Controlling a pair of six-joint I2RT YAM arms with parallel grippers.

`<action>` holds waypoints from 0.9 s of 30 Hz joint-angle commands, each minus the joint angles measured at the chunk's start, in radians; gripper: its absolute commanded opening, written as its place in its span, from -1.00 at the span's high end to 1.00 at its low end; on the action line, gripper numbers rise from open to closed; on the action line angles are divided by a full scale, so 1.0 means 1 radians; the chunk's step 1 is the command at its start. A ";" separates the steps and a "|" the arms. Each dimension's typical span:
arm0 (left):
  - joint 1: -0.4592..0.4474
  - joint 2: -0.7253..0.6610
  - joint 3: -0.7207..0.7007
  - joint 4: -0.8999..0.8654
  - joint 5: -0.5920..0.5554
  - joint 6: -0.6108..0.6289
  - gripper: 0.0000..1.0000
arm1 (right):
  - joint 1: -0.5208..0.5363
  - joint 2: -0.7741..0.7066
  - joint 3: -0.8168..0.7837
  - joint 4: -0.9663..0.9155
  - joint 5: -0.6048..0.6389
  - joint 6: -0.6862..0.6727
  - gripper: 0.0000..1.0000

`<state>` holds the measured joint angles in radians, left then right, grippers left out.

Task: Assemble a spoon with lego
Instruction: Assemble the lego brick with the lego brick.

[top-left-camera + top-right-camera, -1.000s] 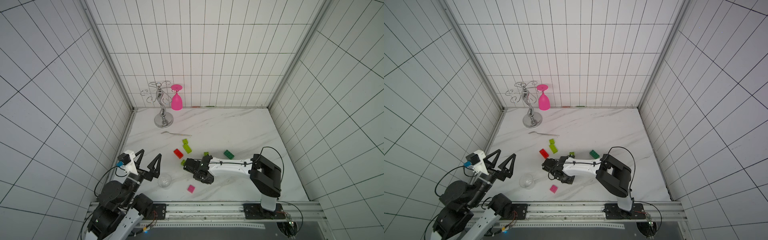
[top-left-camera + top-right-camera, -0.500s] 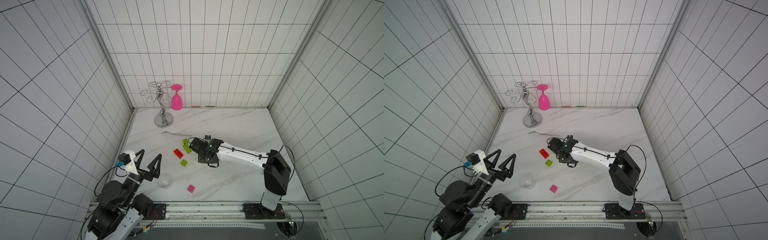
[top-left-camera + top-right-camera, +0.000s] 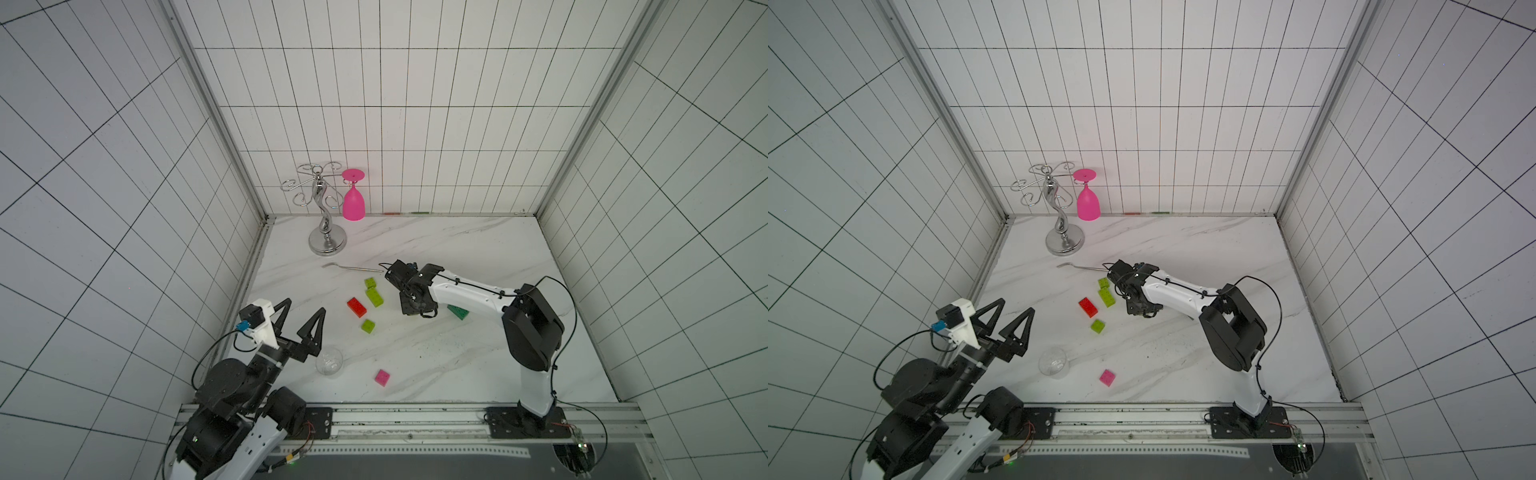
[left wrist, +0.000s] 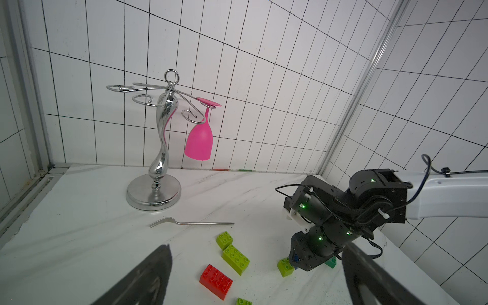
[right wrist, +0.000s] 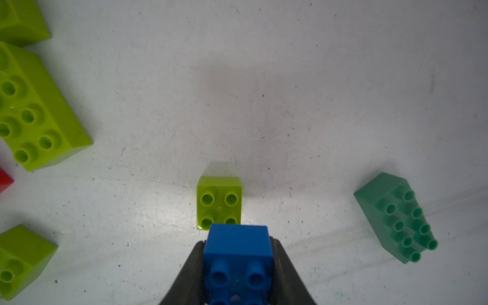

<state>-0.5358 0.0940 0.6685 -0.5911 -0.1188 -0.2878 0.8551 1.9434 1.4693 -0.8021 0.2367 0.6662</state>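
A: Okay, top views first. Where's the lego?

B: Loose on the table (image 3: 457, 365), no spoon built yet. In both top views the red brick (image 3: 357, 308), the long lime brick (image 3: 374, 297) and two small lime ones cluster mid-table. The pink brick (image 3: 382, 377) lies well apart, near the front. The right gripper (image 3: 413, 311) points down beside the cluster, hiding its load. The left gripper (image 3: 1015, 305) hangs spread wide and empty, probably kept clear of the work.

A: Left wrist?

B: Right gripper is low over a small lime brick (image 4: 285, 266). The dark-green brick (image 4: 330, 262) peeks out behind it.

A: Right wrist?

B: Jaws are clamped on the blue brick (image 5: 237, 250), studs up, over that lime brick's near edge. Contact, can't tell. It's likely starting the stem: the side grip leaves the underside free to press down.
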 commanded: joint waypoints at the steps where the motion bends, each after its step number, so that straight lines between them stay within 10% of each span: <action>1: -0.002 0.010 0.019 -0.006 0.011 0.009 -0.98 | -0.009 0.022 0.043 0.031 -0.014 -0.034 0.46; 27: 0.000 0.009 0.019 -0.006 0.024 0.011 -0.98 | -0.049 0.061 0.019 0.044 -0.092 0.035 0.45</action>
<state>-0.5358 0.0959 0.6685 -0.5915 -0.1055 -0.2878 0.8116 1.9873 1.4693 -0.7292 0.1482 0.6762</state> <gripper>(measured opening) 0.989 0.347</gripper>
